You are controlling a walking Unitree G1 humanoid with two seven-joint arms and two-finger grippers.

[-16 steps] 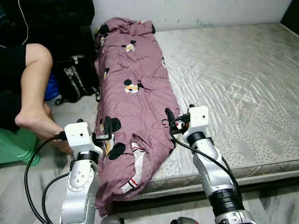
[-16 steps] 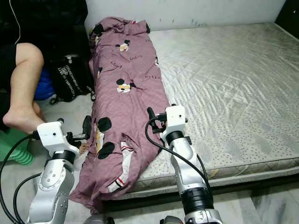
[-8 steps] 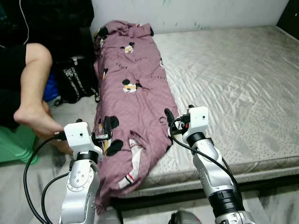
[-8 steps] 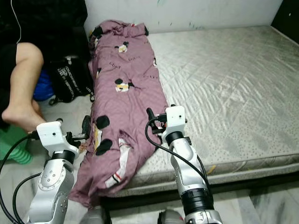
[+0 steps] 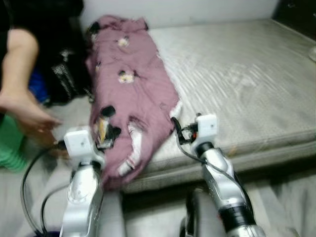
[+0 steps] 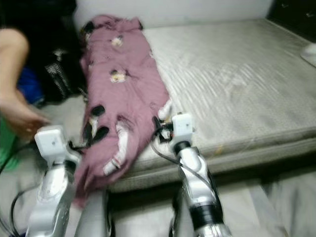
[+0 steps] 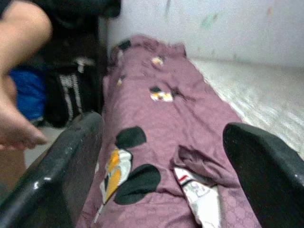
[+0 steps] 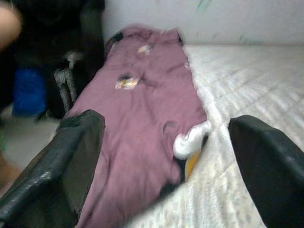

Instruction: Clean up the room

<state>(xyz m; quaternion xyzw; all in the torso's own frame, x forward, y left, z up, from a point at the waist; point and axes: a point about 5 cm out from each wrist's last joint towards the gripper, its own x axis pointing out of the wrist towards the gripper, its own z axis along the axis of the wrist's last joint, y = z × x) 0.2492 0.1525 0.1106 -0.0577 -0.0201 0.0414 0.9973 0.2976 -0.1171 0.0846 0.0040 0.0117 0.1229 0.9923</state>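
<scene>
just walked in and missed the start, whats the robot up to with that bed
The robot stands at the foot of a bare mattress, facing a purple cartoon-print blanket that lies bunched lengthwise along the mattress's left edge and hangs over its near corner. Both end effectors are open and held out toward it: the left end effector over the hanging end, the right end effector by the blanket's right edge. Neither grips anything. A person's bare leg is beside the bed on the left. The head views are blurred.

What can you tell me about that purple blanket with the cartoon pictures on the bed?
The mauve cartoon-print blanket is soft, wrinkled fabric with black, white and yellow figures. It lies bunched in a long strip along the left side of the grey quilted mattress, its near end hanging over the edge toward the floor. Both open grippers sit near that end, not touching it.
</scene>
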